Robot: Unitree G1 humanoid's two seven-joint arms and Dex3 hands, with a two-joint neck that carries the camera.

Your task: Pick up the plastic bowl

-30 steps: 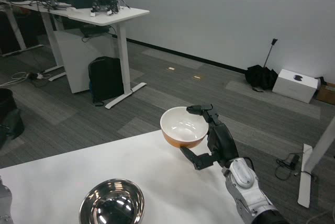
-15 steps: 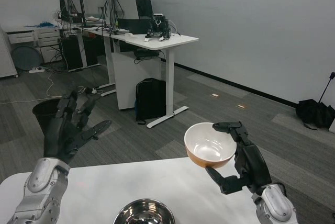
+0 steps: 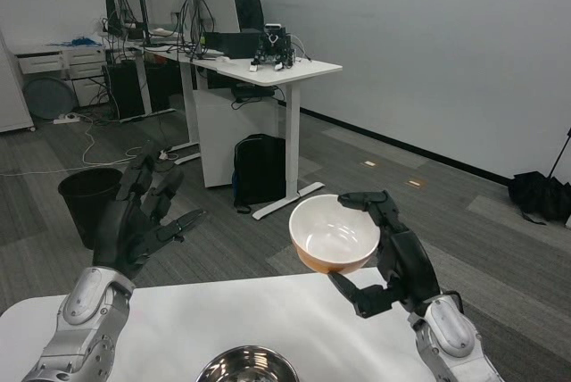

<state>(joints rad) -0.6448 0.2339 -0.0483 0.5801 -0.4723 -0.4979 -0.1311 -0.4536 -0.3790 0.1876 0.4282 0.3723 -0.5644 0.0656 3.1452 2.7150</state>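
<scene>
Plastic bowl up in the air, right hand has it!

The right hand (image 3: pixel 393 257) grips the plastic bowl (image 3: pixel 335 235) by its rim and underside, above the white table's (image 3: pixel 294 319) far edge. The left hand (image 3: pixel 138 217) hovers empty, fingers spread. A steel bowl (image 3: pixel 247 366) sits on the table's near side.

Right robot hand (image 3: pixel 393 257) holds the plastic bowl (image 3: pixel 334 235) above the white table (image 3: pixel 294 315).
</scene>
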